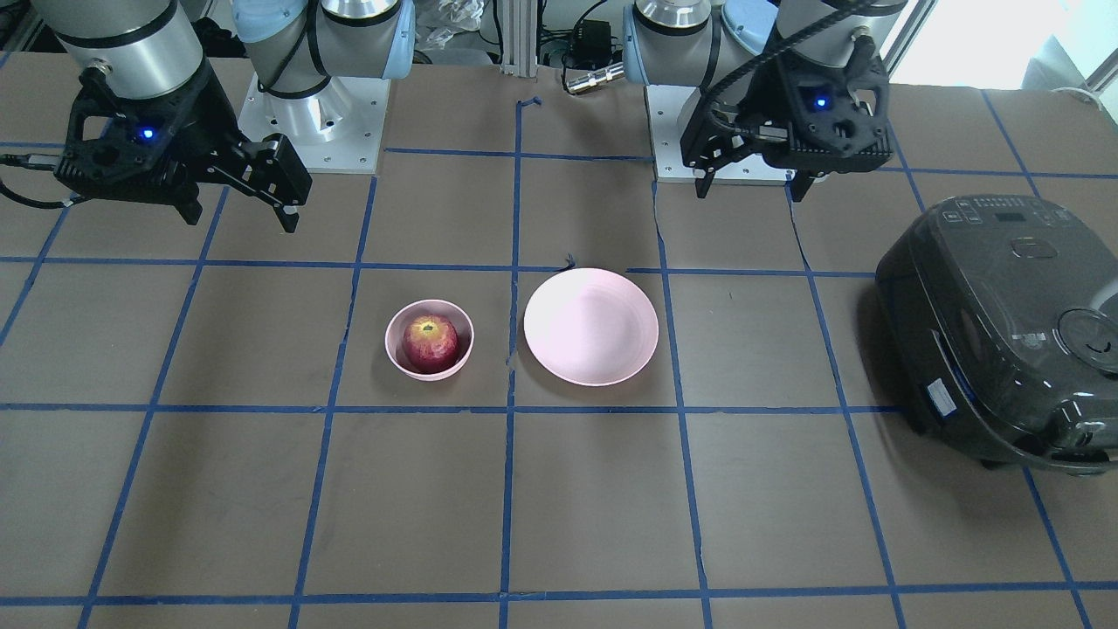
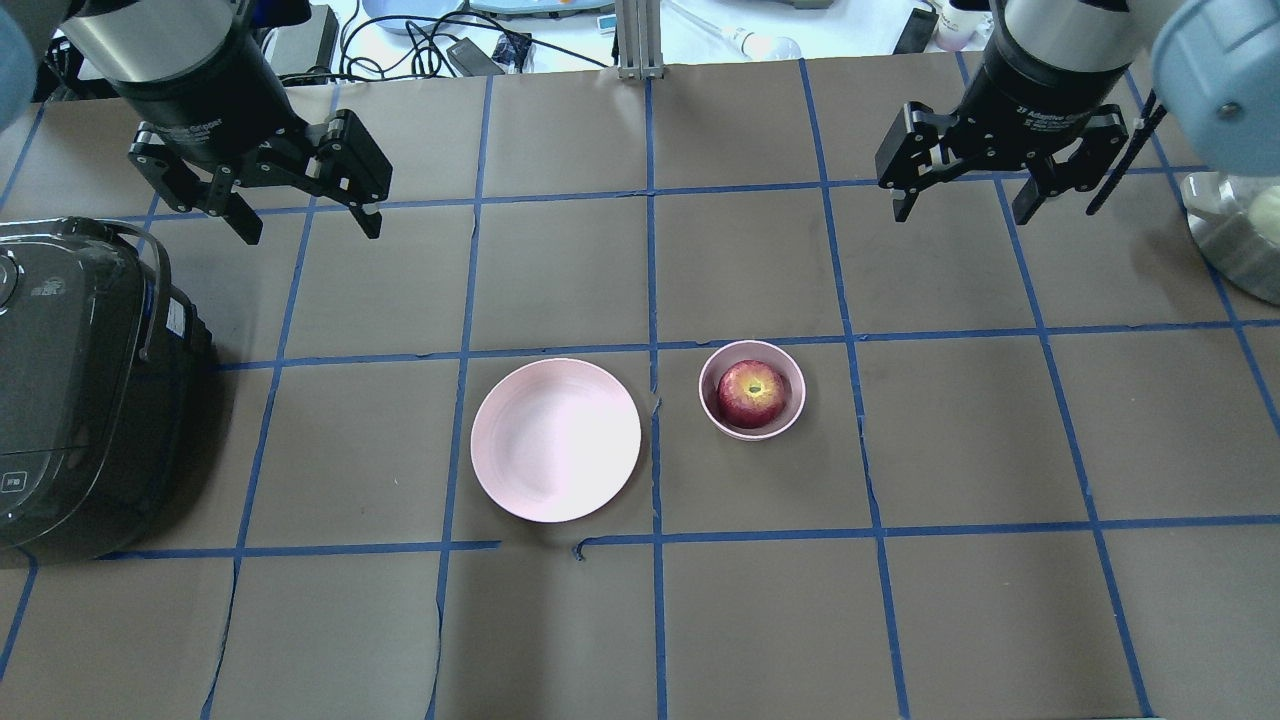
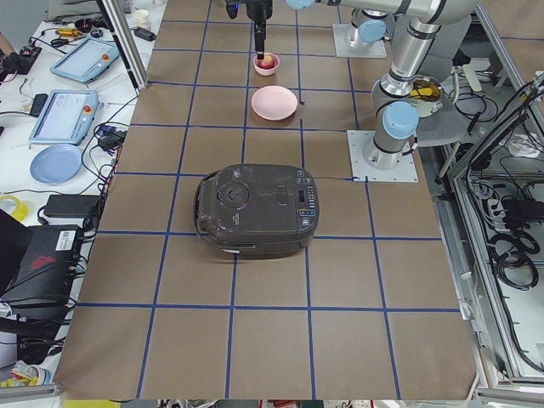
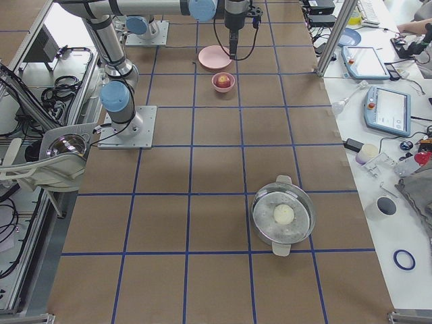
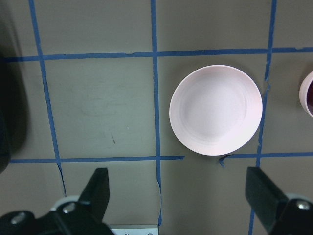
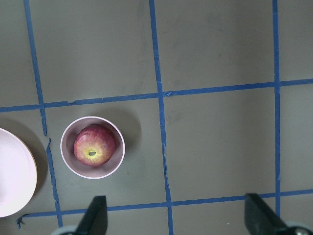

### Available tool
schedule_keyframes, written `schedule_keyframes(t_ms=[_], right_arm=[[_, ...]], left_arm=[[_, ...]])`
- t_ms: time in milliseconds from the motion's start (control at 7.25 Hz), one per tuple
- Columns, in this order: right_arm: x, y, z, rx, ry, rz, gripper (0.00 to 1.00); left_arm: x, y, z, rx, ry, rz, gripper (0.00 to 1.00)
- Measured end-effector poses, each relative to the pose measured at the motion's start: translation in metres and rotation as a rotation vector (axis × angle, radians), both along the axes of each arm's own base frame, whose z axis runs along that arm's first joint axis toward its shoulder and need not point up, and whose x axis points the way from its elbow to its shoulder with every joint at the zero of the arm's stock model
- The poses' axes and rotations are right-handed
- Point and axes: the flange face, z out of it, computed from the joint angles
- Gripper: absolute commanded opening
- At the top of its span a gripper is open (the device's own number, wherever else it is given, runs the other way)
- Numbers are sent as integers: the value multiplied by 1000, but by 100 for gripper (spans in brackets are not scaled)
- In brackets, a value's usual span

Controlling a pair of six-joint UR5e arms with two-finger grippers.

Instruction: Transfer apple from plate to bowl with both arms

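The red apple (image 2: 752, 392) sits stem-up inside the small pink bowl (image 2: 711, 403), right of the table's middle in the overhead view. The wide pink plate (image 2: 555, 440) lies empty just beside the bowl. My left gripper (image 2: 308, 232) is open and empty, raised over the table behind and to the left of the plate. My right gripper (image 2: 962, 213) is open and empty, raised behind and to the right of the bowl. The right wrist view shows the apple (image 6: 94, 149) in the bowl (image 6: 66, 157). The left wrist view shows the plate (image 5: 215, 110) bare.
A black rice cooker (image 2: 70, 380) stands at the table's left end. A steel pot (image 2: 1235, 230) stands at the right edge. Blue tape lines grid the brown table cover. The arm bases (image 1: 314, 114) are at the robot's side.
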Motion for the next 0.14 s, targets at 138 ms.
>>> schedule_keyframes(t_ms=[138], right_arm=[[0, 0, -1, 2, -2, 0, 100]], left_arm=[[1, 0, -2, -7, 0, 3, 100]])
